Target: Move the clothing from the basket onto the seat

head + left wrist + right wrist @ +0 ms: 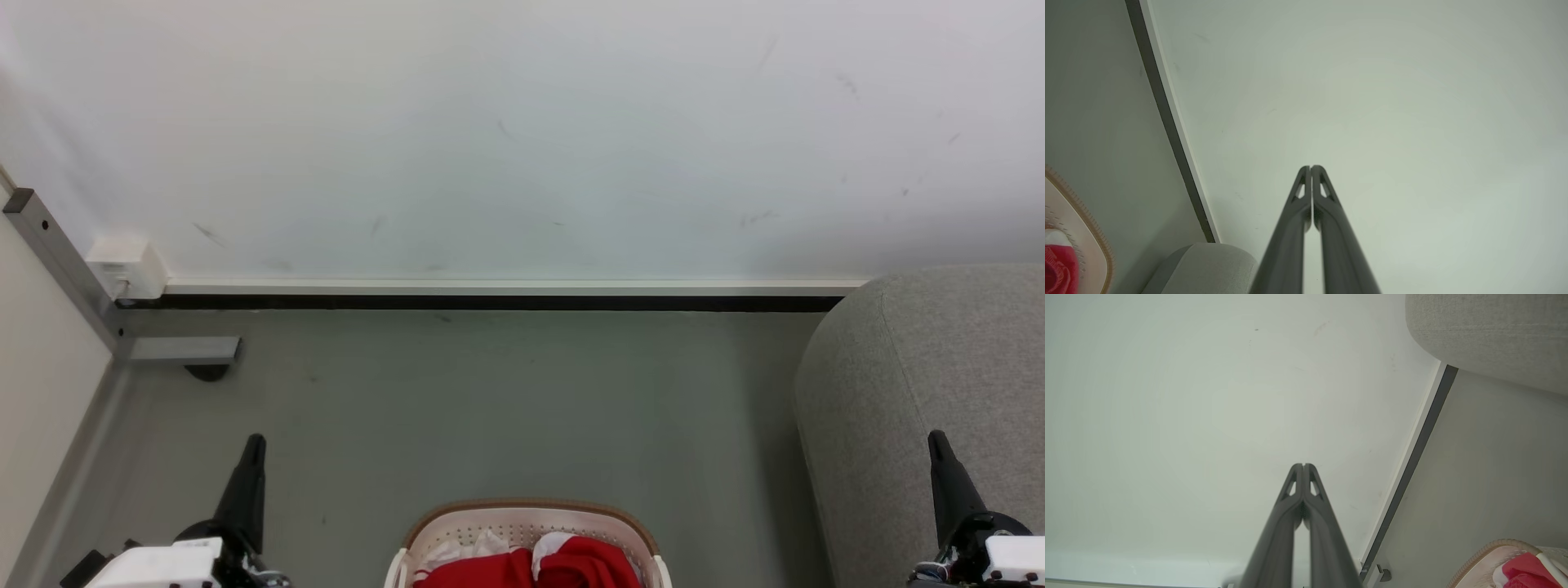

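head view, looking down at a grey floor (490, 408) that meets a pale wall (522, 139). at six o'clock, cut by the bottom edge, the basket (531, 508) sits on the floor straight ahead of the robot, between its two arms. it is white and perforated, with a brown rim. the clothing (563, 567), red with white patches, lies heaped inside it. none of it is on the seat (922, 367), so the task looks unstarted.

the seat is a light-grey upholstered sofa with a rounded corner, at the right side from three to five o'clock. it is near the basket's right side but apart from it. that makes for a short carry to the right, which is likely why the basket stands there.

the left gripper (255, 445) rises at seven o'clock and the right gripper (936, 441) at five o'clock, the latter in front of the sofa's side. each is clenched, its two dark fingers pressed together tip to tip with nothing between them. the wrist views show this plainly, both pointing at the bare wall. the grippers stand either side of the basket, touching nothing — a resting pose, by the look of it. my judgement is that the next move calls for both pairs of fingers to part and reach down into the heap.
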Motion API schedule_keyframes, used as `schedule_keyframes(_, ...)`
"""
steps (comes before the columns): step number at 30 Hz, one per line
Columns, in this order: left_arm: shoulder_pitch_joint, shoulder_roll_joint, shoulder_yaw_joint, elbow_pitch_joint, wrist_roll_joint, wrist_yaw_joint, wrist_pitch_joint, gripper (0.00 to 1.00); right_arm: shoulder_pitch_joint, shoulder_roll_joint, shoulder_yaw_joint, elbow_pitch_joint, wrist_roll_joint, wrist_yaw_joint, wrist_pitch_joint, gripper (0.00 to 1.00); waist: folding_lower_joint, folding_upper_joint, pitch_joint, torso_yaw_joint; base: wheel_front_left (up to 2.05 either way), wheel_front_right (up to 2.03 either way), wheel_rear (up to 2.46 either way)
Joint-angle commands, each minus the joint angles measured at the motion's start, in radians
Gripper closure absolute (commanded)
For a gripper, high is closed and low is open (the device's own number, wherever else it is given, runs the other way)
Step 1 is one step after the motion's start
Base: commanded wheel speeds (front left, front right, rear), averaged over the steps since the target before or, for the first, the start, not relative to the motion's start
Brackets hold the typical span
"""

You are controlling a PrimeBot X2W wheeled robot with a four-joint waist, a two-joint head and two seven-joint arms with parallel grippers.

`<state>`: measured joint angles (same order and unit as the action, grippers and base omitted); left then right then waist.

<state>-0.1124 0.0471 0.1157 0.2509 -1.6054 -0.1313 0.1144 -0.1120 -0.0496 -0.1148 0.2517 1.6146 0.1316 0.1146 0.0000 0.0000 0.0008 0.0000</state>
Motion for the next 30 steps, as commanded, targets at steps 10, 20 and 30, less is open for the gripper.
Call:
schedule_keyframes(10, -0.006, 0.008, 0.0, -0.002, -0.013, 0.0, 0.004, 1.0, -0.006, -0.001, -0.003, -0.004, -0.008, -0.002, 0.002, 1.0, 0.0, 0.0, 0.0, 0.0, 0.0, 0.0, 0.0)
schedule_keyframes(20, 0.001, -0.001, 0.0, 0.002, 0.0, 0.0, -0.001, 0.0, 0.001, 0.0, 0.001, 0.003, 0.0, 0.0, 0.0, 0.0, 0.0, 0.0, 0.0, 0.0, 0.0, 0.0, 0.0)
schedule_keyframes(30, 0.02, -0.006, -0.021, 0.005, 0.014, 0.0, -0.044, 0.0, 0.024, 0.006, 0.05, -0.021, -0.012, 0.0, -0.038, 0.0, 0.0, 0.0, 0.001, 0.0, 0.0, 0.0, 0.0)
